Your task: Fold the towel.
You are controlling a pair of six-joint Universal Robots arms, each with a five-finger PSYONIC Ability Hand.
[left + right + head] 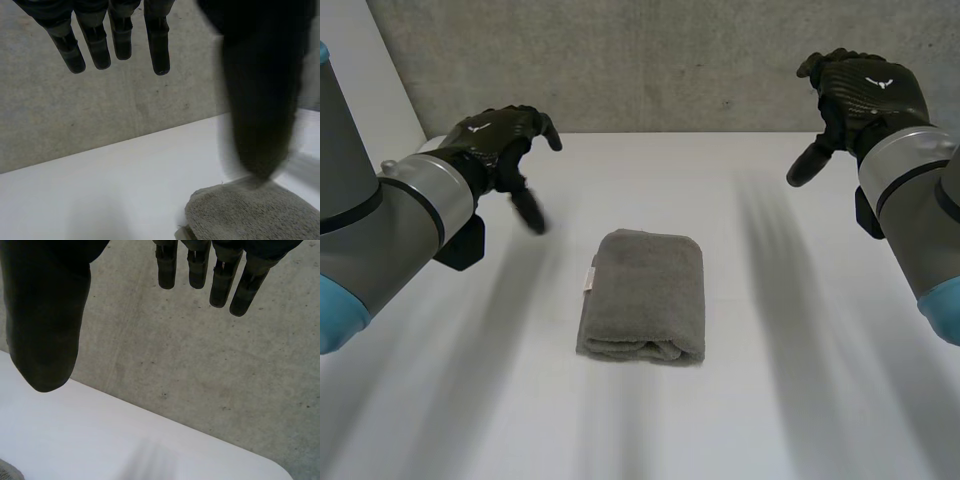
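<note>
Table (800,400), white, spans the head view, with a grey concrete wall (670,60) rising behind its far edge. The left arm (380,240) and right arm (920,200) enter from either side, both raised above the surface.

The towel (645,295), grey and thick, lies at the middle of the table between the two arms and well apart from both. It forms a compact rectangle of several layers, with a rolled fold along the edge nearest you.

The left hand (495,140) hovers over the far left of the table. In its wrist view the fingers (95,50) hang straight and slightly apart, the thumb (260,100) stands away from them, and nothing is held. The towel's far corner (250,215) lies below the thumb.

The right hand (860,95) hangs higher, against the wall. Its fingers (220,285) are straight and a little spread, its thumb (45,330) is set wide, and it holds nothing.

A small pale label (590,280) shows on the towel's left edge.

Judged from this layout, the folding looks complete or close to it, with both hands clear of the cloth. If you want one more fold, lower a hand to a short edge, pinch all layers together, and carry them over squarely so the stack does not slide apart. Otherwise, keep both hands clear.
</note>
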